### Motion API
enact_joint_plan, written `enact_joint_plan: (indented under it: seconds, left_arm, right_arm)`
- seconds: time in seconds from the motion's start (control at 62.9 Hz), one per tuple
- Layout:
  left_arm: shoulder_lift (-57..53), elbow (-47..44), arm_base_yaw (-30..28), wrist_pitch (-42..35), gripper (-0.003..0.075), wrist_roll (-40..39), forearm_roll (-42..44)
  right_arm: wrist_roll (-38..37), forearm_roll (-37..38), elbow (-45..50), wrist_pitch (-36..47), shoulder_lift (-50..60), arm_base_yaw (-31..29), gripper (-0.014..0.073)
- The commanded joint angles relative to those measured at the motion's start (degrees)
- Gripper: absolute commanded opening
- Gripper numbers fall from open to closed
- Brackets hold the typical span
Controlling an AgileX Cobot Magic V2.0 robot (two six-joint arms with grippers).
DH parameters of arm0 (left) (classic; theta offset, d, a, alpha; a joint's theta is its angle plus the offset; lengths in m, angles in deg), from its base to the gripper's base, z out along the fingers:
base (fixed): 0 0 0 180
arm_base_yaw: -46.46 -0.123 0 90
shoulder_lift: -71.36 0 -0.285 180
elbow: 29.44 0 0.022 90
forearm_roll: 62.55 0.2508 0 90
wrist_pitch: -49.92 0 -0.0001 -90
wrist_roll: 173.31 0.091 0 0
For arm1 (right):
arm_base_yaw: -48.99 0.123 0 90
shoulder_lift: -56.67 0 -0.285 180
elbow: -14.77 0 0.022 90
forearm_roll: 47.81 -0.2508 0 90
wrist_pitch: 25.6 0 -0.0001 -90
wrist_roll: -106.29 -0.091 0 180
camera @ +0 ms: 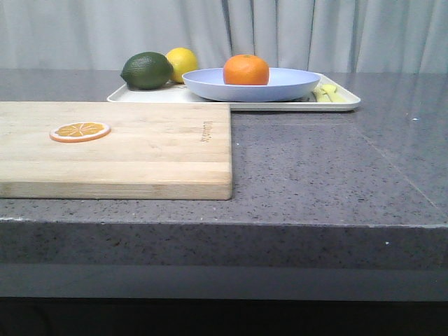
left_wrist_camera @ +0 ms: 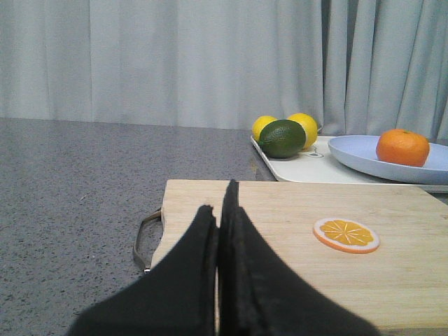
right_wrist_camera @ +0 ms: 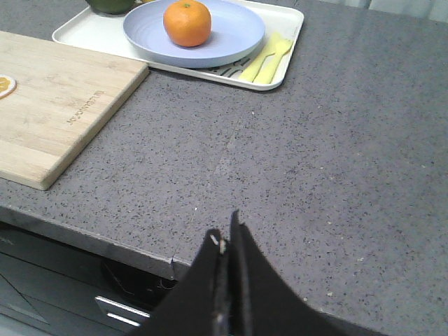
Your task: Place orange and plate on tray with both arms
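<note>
The orange (camera: 246,70) sits in the pale lavender-blue plate (camera: 294,85), and the plate rests on the white tray (camera: 343,103) at the back of the table. They also show in the left wrist view, orange (left_wrist_camera: 402,147), plate (left_wrist_camera: 357,155), tray (left_wrist_camera: 308,170), and in the right wrist view, orange (right_wrist_camera: 187,22), plate (right_wrist_camera: 238,31), tray (right_wrist_camera: 290,28). My left gripper (left_wrist_camera: 220,203) is shut and empty over the near end of the cutting board. My right gripper (right_wrist_camera: 225,234) is shut and empty above the table's front edge. Neither gripper shows in the front view.
A wooden cutting board (camera: 140,154) lies front left with a flat orange slice (camera: 80,131) on it. A dark green avocado (camera: 147,70) and a yellow lemon (camera: 183,61) lie on the tray's left part. Yellow cutlery (right_wrist_camera: 269,56) lies on its right part.
</note>
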Motion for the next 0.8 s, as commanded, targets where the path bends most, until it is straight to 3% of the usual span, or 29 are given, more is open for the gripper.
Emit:
enact_joint_plan:
  seconds: [0.0, 0.175, 0.493, 0.779]
  left_arm:
    - [-1.2, -1.5, -0.3, -4.9, -0.0020, -0.5, -0.4]
    - [-1.2, -1.5, -0.3, -4.9, -0.0020, -0.5, -0.4]
    - [-1.2, -1.5, -0.3, -4.9, -0.0020, -0.5, -0.4]
    - [-1.0, -1.5, -0.3, -4.9, -0.0020, -0.5, -0.4]
  right_arm:
    - [0.4, 0.1, -1.3, 4.6, -0.7, -0.2, -0.0066]
    - [0.4, 3.1, 4.4, 10.0, 1.4, -2.4, -0.0066]
    - [0.4, 3.6, 31.7, 43.6, 12.6, -4.2, -0.0066]
    - [0.4, 3.6, 41.4, 53.0, 17.1, -4.0, -0.0066]
